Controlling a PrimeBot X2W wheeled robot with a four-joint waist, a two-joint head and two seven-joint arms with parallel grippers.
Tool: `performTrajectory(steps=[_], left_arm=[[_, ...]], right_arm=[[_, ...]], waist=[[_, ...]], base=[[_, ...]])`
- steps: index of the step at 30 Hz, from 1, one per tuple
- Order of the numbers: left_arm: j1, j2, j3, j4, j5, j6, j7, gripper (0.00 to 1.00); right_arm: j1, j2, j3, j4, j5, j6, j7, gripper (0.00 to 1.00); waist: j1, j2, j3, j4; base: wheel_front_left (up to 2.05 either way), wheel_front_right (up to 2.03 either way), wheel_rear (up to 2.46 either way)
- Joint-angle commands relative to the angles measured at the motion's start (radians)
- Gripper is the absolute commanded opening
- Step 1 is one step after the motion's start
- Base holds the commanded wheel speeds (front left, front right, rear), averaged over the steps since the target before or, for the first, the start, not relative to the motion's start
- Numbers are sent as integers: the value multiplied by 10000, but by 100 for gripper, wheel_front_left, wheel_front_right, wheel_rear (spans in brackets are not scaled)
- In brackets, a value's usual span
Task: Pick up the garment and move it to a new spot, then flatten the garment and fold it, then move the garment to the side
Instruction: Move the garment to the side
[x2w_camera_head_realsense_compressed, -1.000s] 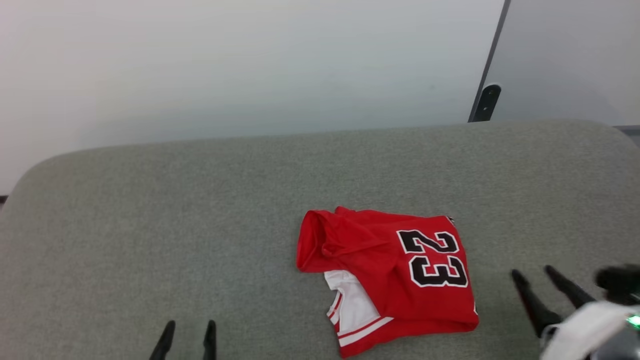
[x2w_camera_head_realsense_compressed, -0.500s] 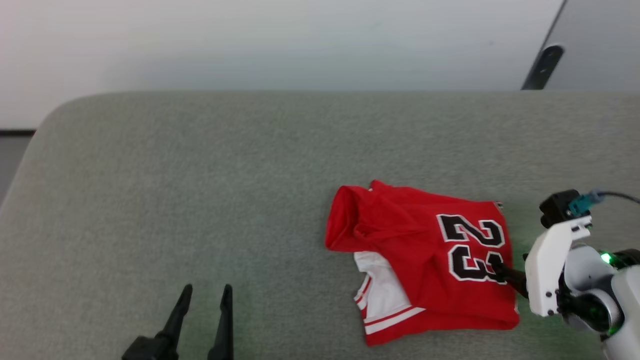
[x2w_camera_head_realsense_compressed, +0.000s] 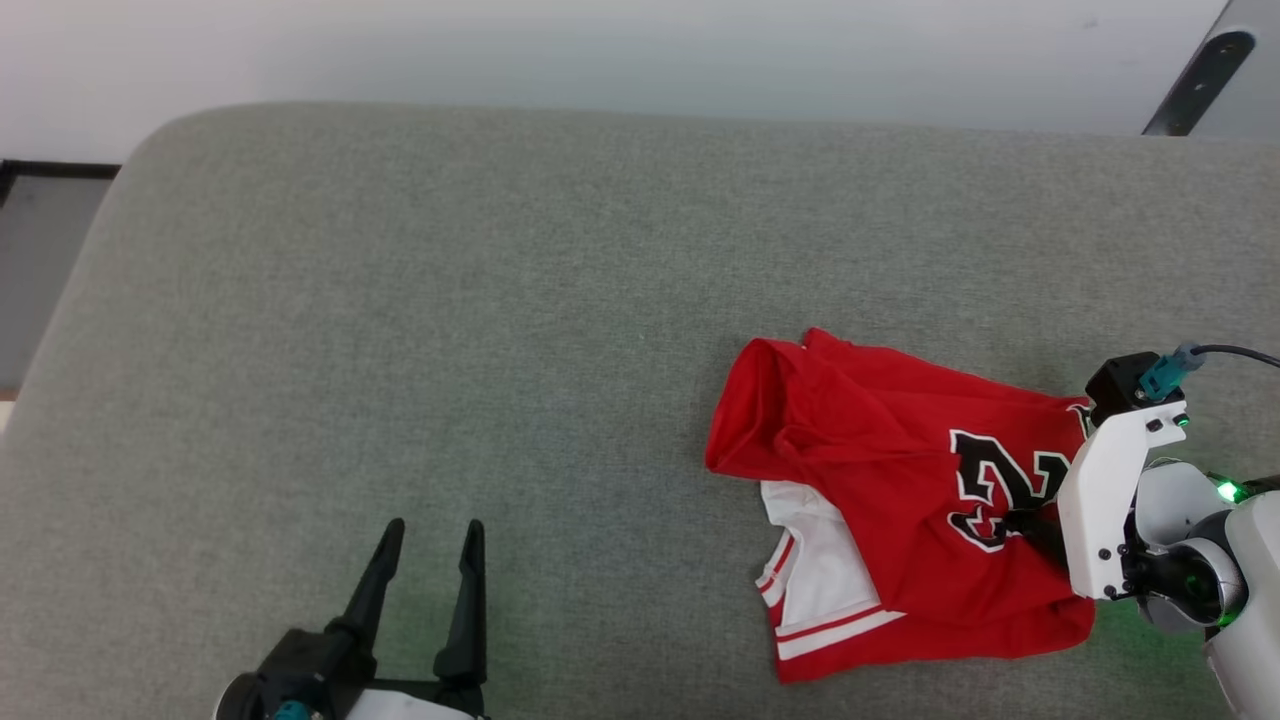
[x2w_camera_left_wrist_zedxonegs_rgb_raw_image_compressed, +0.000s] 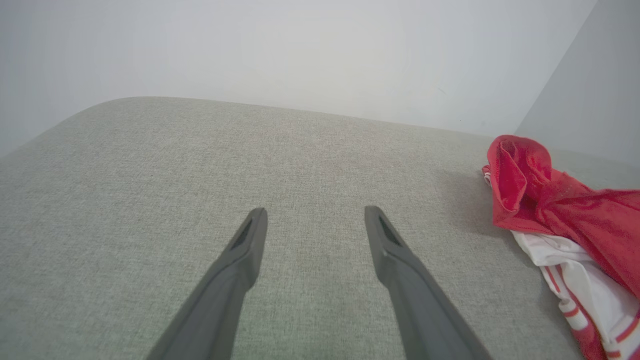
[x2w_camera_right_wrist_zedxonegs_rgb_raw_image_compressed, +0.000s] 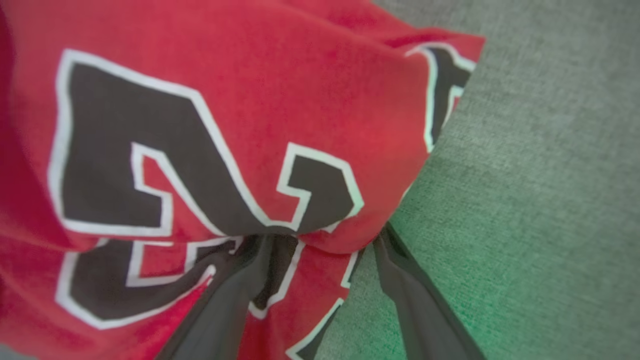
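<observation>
Right gripper (x2w_camera_right_wrist_zedxonegs_rgb_raw_image_compressed: 325, 237): fingers (x2w_camera_right_wrist_zedxonegs_rgb_raw_image_compressed: 235, 295) were spread wide, nothing was clamped. A raised fold of the garment (x2w_camera_head_realsense_compressed: 880, 470) was bulged between the tips, at the black "23". One finger was laid over the red cloth. The other was seen against the grey fabric surface (x2w_camera_head_realsense_compressed: 400, 300), tip at the fold's edge. The fingers were pointed mostly down, low over the surface. Behind them, the white wrist bracket (x2w_camera_head_realsense_compressed: 1110, 500) was held upright at the right edge of the head view, with a teal plug (x2w_camera_head_realsense_compressed: 1165, 375) on top.

Left gripper (x2w_camera_head_realsense_compressed: 433, 530): fingers were wide apart and empty, pointed forward over bare surface, well apart from the garment.

The garment was lying crumpled on the surface's right part, with a white striped-trim sleeve (x2w_camera_head_realsense_compressed: 815, 580) exposed at its near-left side.
</observation>
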Motion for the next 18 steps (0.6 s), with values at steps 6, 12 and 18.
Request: performTrajectory(steps=[6, 12, 18], left_arm=[[-187, -93, 56, 38, 84, -143, -32, 100], [-208, -126, 108, 41, 138, -237, -33, 100], [-251, -144, 108, -41, 177, -295, -33, 100]], right_arm=[[653, 584, 762, 732, 146, -13, -101, 0], [625, 621, 341, 668, 422, -7, -807, 0], [729, 257, -686, 279, 1005, -35, -1916, 0]], waist=[[0, 0, 125, 64], [0, 0, 57, -157], [0, 0, 9, -694]], base=[[0, 0, 0], [0, 0, 0], [0, 0, 0]])
